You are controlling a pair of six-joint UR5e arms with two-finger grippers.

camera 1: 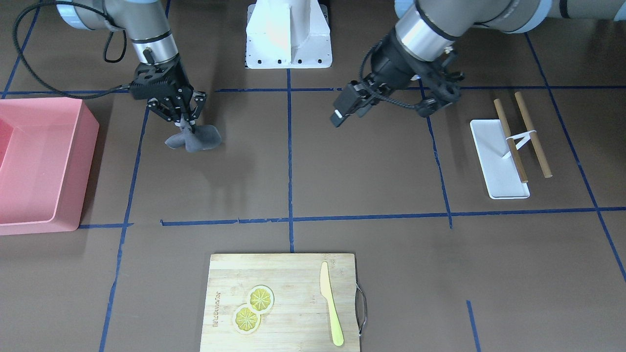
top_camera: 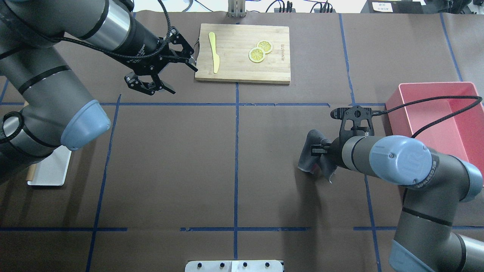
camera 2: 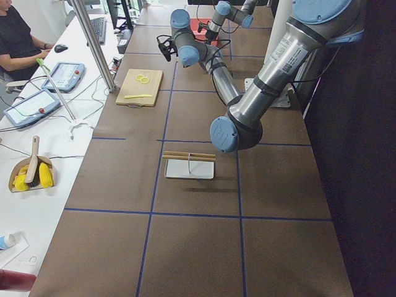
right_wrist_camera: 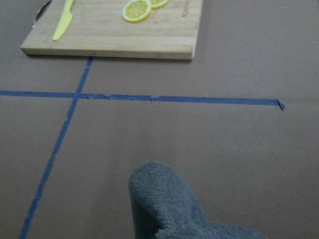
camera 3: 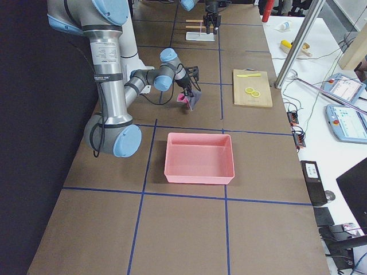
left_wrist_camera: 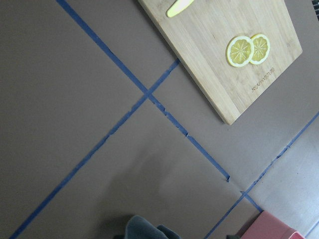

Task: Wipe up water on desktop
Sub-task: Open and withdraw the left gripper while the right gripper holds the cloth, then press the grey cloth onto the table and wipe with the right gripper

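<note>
Now R arm [camera 1: 146, 29] points down, R pincer [camera 1: 187, 126] clamping gray cloth [camera 1: 203, 139] above desktop [camera 1: 342, 171]; L pincer [top_camera: 178, 76] open aloft.

Your front camera faces the robot's base [camera 1: 288, 34], looking steeply down; your overhead looks forward from behind. Both share the board [camera 1: 293, 274], which both close wrist cameras also catch.

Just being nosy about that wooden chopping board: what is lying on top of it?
On the cutting board lie a yellow knife and two overlapping lemon slices. The wood beneath them, and part of one slice, is covered.
</note>
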